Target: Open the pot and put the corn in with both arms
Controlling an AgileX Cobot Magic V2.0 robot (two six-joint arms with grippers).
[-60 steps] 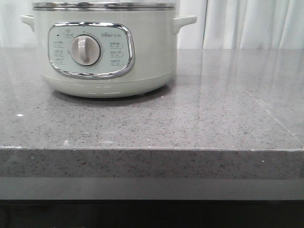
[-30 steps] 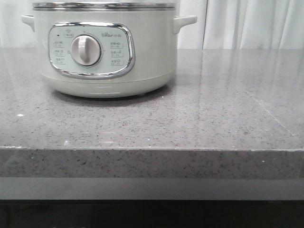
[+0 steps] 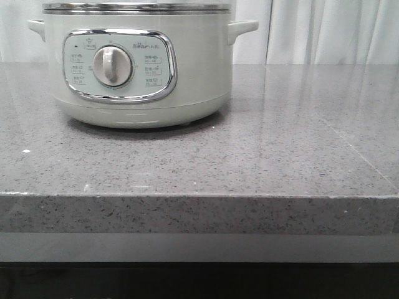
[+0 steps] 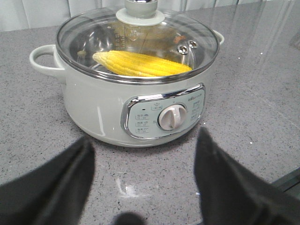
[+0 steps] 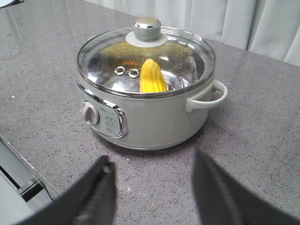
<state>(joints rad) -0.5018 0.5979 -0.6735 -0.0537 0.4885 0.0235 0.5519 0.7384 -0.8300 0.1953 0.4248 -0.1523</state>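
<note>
The pale grey-green pot stands on the grey stone counter at the left in the front view, with its dial panel facing me. Its glass lid is on, with a round knob. The yellow corn lies inside the pot under the lid, and it also shows in the right wrist view. My left gripper is open and empty over the counter in front of the pot. My right gripper is open and empty over the counter beside the pot. Neither gripper shows in the front view.
The speckled grey counter spreads to the right of the pot and ends in a front edge. White curtains hang behind. The pot's side handles stick out on both sides.
</note>
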